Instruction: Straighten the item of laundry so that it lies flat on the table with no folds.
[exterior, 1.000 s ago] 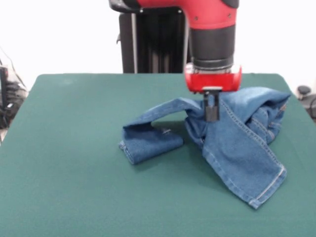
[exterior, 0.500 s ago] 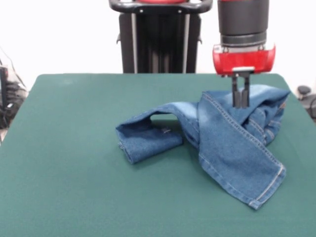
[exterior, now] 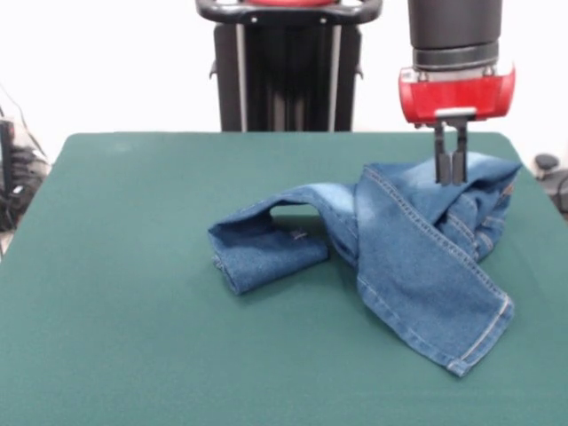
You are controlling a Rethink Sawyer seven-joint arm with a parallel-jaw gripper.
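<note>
The blue denim jeans [exterior: 417, 257] lie crumpled on the right half of the dark green table [exterior: 133, 337]. One leg runs down to a hem near the front right. The other leg arches left and ends in a folded-over part [exterior: 266, 253]. The waist end is bunched at the right, near the table's edge. My gripper [exterior: 451, 180] hangs just above that bunched part, fingers pointing down and a narrow gap apart, with nothing between them. It does not hold the cloth.
Dark cables and gear [exterior: 18, 177] lie off the table's left edge. A small dark object [exterior: 546, 164] sits past the right edge. The jeans reach close to the table's right edge.
A second ago my gripper was shut on the fabric near the middle. It rose and moved right. The fabric it carried right now rests over the right-hand pile.
</note>
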